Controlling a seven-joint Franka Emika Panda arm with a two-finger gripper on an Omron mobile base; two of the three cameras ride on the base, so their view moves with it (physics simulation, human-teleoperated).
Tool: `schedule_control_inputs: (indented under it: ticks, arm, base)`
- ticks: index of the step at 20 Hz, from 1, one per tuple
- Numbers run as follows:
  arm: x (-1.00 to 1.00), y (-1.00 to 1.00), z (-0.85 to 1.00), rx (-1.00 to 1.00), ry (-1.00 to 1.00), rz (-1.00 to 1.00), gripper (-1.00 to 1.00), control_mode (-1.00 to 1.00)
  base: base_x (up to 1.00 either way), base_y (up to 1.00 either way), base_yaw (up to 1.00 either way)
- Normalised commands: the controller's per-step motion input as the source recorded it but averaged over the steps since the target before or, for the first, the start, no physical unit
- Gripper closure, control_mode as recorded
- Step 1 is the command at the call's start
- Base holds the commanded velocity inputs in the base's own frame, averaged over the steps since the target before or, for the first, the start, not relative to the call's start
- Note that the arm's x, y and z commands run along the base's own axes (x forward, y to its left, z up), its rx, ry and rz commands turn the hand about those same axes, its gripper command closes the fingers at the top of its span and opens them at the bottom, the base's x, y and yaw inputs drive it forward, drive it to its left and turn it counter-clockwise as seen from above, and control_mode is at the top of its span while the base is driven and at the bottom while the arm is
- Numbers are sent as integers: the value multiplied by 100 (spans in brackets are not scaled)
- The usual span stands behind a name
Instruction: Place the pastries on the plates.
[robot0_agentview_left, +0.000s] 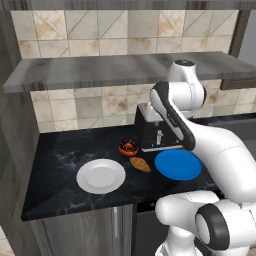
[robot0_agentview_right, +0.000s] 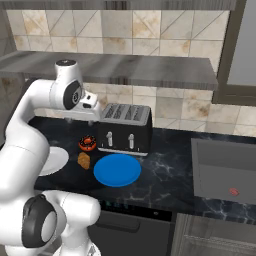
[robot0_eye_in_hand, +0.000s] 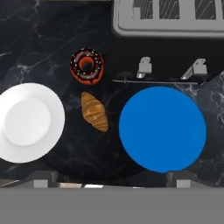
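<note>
Nearest to you, at the bottom of the hand view, the gripper (robot0_eye_in_hand: 111, 178) shows its two grey finger tips (robot0_eye_in_hand: 42, 178) set wide apart, one at either side, with nothing between them; the hand hangs high over the counter, looking straight down. The base views show little of the fingers themselves, so read the spread from the hand view.

On the black marbled counter (robot0_agentview_left: 60, 150) near its front edge you have both plates. The white plate (robot0_agentview_left: 101, 176) lies flat to the left, glossy with a raised rim, nothing on it. The blue plate (robot0_agentview_left: 178, 164) lies flat to the right, also bare. They are well apart, with a strip of counter between them.

In that strip sits the croissant (robot0_agentview_left: 140, 164), golden-brown, lying on the counter at a slant. In the hand view the croissant (robot0_eye_in_hand: 94, 111) lies a little closer to the blue plate than to the white plate, touching neither.

Just behind the croissant is the donut (robot0_agentview_left: 129, 147), a red-orange ring with dark icing, flat on the counter. In the hand view the donut (robot0_eye_in_hand: 87, 65) stands apart from the croissant and from both plates.

Farther back, the black toaster (robot0_agentview_left: 155, 131) stands behind the blue plate, the donut just beside its left front corner. Behind it all runs the tiled wall (robot0_agentview_left: 85, 107), with a grey shelf (robot0_agentview_left: 100, 70) above.
</note>
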Motion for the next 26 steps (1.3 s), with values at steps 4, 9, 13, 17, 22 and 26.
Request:
schedule_control_inputs:
  ticks: [4,9,13,17,22,26]
  arm:
    - [0,28,-33,0,0,0,-100,-100]
    - [0,30,-39,0,0,0,-100,-100]
    - [9,12,-49,0,0,1,-100,-100]
    - [17,13,-49,0,0,0,-100,-100]
    - [16,8,-38,-1,0,0,-100,-100]
    - [15,2,-53,0,0,-4,-100,-100]
  base:
    - [0,0,0]
    - [0,0,0]
    - [0,0,0]
    - [0,0,0]
    - [0,0,0]
    - [0,0,0]
